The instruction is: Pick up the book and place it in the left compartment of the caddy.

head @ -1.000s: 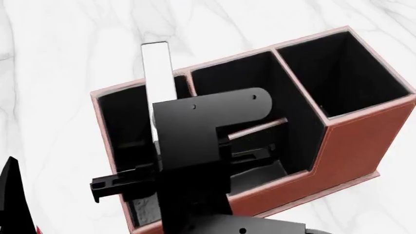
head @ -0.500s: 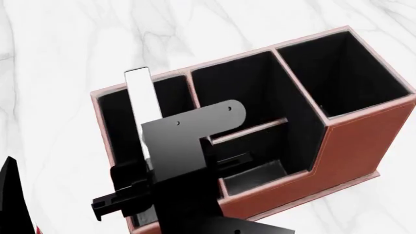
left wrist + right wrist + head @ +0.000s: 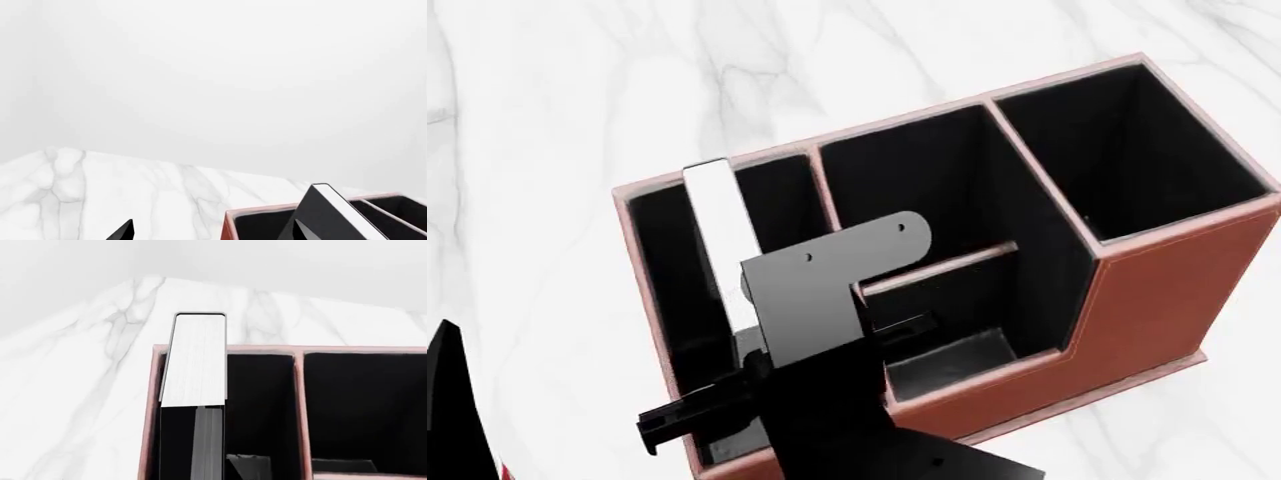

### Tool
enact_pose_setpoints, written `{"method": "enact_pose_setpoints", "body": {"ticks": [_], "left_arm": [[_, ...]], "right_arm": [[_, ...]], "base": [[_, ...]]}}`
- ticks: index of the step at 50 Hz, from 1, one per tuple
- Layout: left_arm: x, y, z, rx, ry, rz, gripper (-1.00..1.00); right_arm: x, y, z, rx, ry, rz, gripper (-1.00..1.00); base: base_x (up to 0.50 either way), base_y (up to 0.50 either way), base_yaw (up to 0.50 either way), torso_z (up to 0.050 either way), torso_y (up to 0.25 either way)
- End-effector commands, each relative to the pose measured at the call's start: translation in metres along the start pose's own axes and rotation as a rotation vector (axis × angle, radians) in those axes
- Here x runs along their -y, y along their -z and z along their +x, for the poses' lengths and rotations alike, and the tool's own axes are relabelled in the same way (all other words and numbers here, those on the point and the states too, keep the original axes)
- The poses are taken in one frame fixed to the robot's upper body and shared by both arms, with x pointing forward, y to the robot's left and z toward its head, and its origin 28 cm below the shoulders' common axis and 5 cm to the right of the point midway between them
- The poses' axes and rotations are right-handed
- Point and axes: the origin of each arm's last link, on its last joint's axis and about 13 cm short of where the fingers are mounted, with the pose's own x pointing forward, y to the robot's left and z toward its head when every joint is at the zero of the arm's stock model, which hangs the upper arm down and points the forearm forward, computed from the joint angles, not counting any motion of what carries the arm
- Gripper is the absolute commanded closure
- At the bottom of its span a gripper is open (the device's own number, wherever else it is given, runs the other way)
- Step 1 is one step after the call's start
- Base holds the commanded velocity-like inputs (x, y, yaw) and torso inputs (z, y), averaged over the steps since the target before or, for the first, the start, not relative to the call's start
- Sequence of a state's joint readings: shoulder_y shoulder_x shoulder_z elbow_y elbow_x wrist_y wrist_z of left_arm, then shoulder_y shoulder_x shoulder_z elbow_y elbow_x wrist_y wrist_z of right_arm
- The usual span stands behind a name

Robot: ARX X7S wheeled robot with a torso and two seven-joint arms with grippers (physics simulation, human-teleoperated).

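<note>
Bare simulated desk setting: white marble tabletop (image 3: 547, 110), blank pale walls, one leather-look caddy (image 3: 1148, 300).

A white marble table (image 3: 547, 120) with faint grey veining fills the head view's background, its far edge meeting a plain pale wall (image 3: 220, 75) in both wrist views, while a small sliver of red (image 3: 505, 472) shows at the head view's lower left corner, too little to identify.

One book (image 3: 718, 240), one caddy (image 3: 1148, 290)
</note>
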State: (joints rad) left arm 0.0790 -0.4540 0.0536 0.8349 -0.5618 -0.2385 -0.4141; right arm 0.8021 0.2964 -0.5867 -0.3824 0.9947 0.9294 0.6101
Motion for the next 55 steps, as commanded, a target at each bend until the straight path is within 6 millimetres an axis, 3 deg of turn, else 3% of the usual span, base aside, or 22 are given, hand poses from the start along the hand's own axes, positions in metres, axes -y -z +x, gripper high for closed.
{"method": "enact_pose_setpoints", "body": {"ticks": [1, 24, 55], "left_arm": [[0.000, -0.001, 0.000, 0.001, -0.002, 0.000, -1.00], [-0.002, 0.001, 0.000, -0.002, -0.007, 0.001, -1.00], [-0.003, 0.001, 0.001, 0.001, -0.012, 0.003, -1.00]], "right_arm": [[0.010, 0.005, 0.013, 0.014, 0.012, -0.014, 1.00], [0.015, 0.028, 0.039, -0.047, 0.026, 0.039, 1.00], [0.016, 0.038, 0.051, -0.063, 0.025, 0.030, 1.00]], "base": [[0.00, 0.00, 0.00, 0.000, 0.000], [0.00, 0.00, 0.00, 0.000, 0.001], [0.00, 0.00, 0.00, 0.000, 0.001]]}}
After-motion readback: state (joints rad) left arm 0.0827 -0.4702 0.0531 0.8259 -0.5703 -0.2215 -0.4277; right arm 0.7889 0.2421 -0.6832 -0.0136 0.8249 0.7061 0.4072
